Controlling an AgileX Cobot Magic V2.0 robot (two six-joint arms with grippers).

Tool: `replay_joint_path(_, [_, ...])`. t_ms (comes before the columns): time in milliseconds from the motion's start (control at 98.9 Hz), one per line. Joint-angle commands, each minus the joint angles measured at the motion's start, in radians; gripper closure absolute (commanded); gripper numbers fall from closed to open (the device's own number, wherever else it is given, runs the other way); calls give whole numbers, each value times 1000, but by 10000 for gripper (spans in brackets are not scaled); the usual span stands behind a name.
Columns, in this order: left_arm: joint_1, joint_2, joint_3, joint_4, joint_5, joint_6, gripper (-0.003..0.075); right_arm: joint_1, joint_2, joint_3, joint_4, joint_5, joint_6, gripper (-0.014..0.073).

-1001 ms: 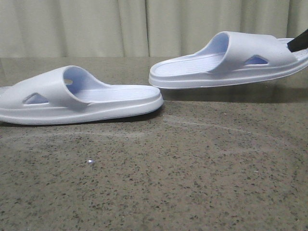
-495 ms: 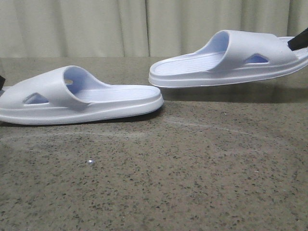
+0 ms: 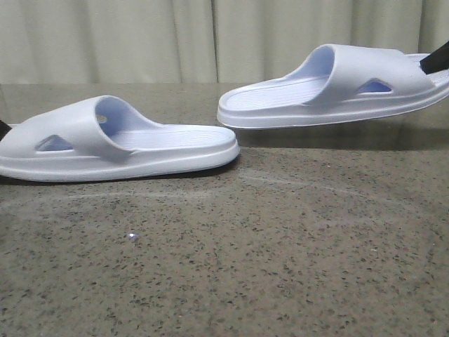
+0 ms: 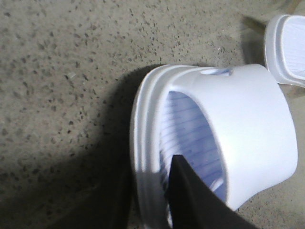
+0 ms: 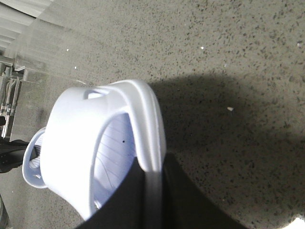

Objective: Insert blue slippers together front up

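Observation:
Two pale blue-white slippers. The left slipper (image 3: 119, 140) lies flat on the table, toe to the left. My left gripper (image 3: 3, 128) shows only as a black tip at the left edge. In the left wrist view my left gripper (image 4: 150, 191) straddles the toe end of this slipper (image 4: 248, 129): one finger (image 4: 190, 200) is on the ribbed footbed under the strap, the other is under the sole. The right slipper (image 3: 337, 91) hangs above the table, nearly level, toe to the right. My right gripper (image 3: 436, 63) is shut on its toe-end sole (image 5: 151, 129), as the right wrist view (image 5: 153, 176) shows.
The dark speckled stone table (image 3: 280, 253) fills the foreground. A pale curtain (image 3: 175, 38) hangs behind it. A small white speck (image 3: 132, 236) lies on the table in front of the left slipper. The two heels nearly meet at mid-table.
My left gripper's black tip has come into view at the left edge and dropped slightly at the left slipper's toe. The raised right slipper has stayed in place.

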Motion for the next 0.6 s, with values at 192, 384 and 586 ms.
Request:
replay_joint_path(192, [12,-34,-130,-46,143,-2,705,-5,-55,-29,58,102,0,692])
replay_joint_path(384, [62,-106,-199,-56,143,-40,705,-31,-110,-29,85,98,0,693])
replay_joint_path(586, [84,-188,-206,-89,143,-55,705,-33,-182,-29,162,126,0,693])
